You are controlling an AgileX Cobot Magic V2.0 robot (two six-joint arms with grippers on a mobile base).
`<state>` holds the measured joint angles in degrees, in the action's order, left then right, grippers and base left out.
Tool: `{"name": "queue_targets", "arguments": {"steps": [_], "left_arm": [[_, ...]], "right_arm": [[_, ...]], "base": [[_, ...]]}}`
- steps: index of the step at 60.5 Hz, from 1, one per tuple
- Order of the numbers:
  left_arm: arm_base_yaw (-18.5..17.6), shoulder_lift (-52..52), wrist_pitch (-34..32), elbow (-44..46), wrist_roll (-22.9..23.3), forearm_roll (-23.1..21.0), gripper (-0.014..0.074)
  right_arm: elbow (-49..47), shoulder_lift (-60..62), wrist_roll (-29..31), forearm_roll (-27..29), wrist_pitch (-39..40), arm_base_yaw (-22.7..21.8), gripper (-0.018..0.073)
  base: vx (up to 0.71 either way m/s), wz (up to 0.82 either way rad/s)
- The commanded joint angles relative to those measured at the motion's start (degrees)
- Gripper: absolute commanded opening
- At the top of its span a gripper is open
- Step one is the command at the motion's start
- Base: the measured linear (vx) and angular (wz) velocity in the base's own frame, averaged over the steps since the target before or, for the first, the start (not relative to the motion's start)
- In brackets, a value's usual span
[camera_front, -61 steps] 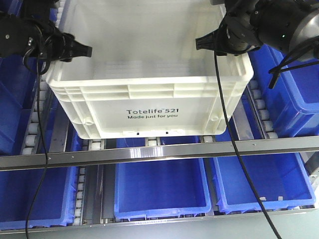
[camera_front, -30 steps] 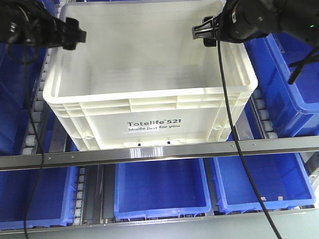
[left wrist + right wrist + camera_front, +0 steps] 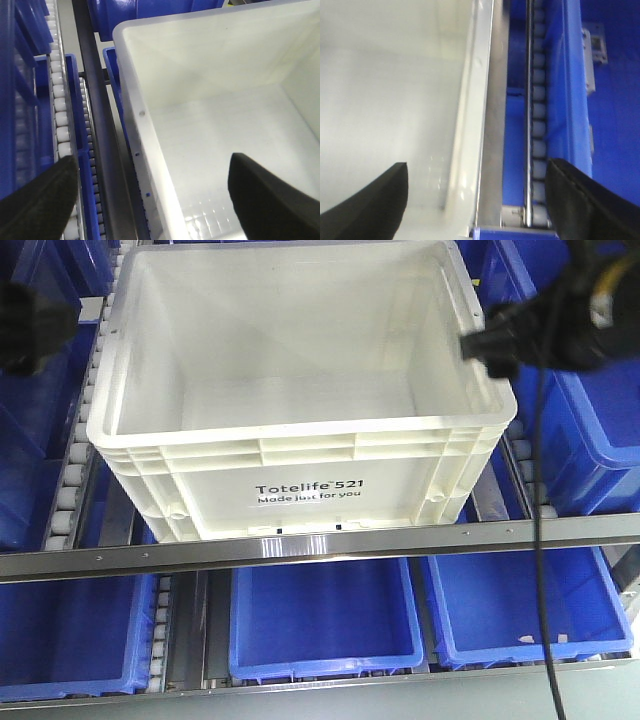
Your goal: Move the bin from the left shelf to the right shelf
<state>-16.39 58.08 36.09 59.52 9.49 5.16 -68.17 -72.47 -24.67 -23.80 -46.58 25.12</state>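
The white bin (image 3: 300,455) printed "Totelife 521" stands on the upper shelf level, its front against the metal rail. My left gripper (image 3: 45,325) is blurred at the far left, clear of the bin's left rim. In the left wrist view the gripper (image 3: 152,200) is open, its jaws wide apart on either side of the bin's left wall (image 3: 145,150), not touching it. My right gripper (image 3: 482,345) is blurred beside the bin's right rim. In the right wrist view it (image 3: 475,202) is open over the bin's right wall (image 3: 465,150). The bin is empty.
Blue bins (image 3: 590,430) flank the white bin, and several more (image 3: 325,625) sit on the level below. Roller tracks (image 3: 70,490) run along both sides. A metal rail (image 3: 320,543) crosses the front. A black cable (image 3: 540,540) hangs from the right arm.
The bin has come down from a raised, tilted hold onto the shelf. Both grippers have let go of its rim and moved outward, the left far to the left, the right down and right.
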Motion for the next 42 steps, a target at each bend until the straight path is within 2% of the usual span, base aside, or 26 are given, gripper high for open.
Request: {"name": "queue_targets", "arguments": {"steps": [1,13,19,21,31,42], "left_arm": [[-0.45,-5.44,-2.6,-2.16,0.1,-2.24,0.0574],[-0.45,-16.6,0.4,-11.96,-2.39,-6.27,0.0574],[-0.45,-21.46,3.16,-15.47,-2.94,-7.4,0.0574],[-0.45,-24.0,5.08,-16.99,-2.94,-7.45,0.0574],[-0.45,-29.83,8.86,-19.45,-2.94,-8.84,0.0574],[-0.45,-31.75,9.33,-19.7,-2.94,-9.19,0.0556]], "right_arm": [[5.28,7.14,0.67,-1.24,4.33,-0.08,0.0554],[18.88,22.3,0.79,-0.73,2.45,-0.08,0.0554],[23.7,29.35,2.33,1.97,0.57,-0.08,0.0554],[25.88,33.35,4.25,4.74,-0.89,-0.08,0.0554],[29.31,42.57,12.6,12.22,-5.18,-0.08,0.0554],[29.55,47.3,16.84,13.95,-7.65,-0.08,0.0523]], "base": [[0.0,0.0],[0.0,0.0],[0.0,0.0],[0.0,0.0],[0.0,0.0],[0.0,0.0]]}}
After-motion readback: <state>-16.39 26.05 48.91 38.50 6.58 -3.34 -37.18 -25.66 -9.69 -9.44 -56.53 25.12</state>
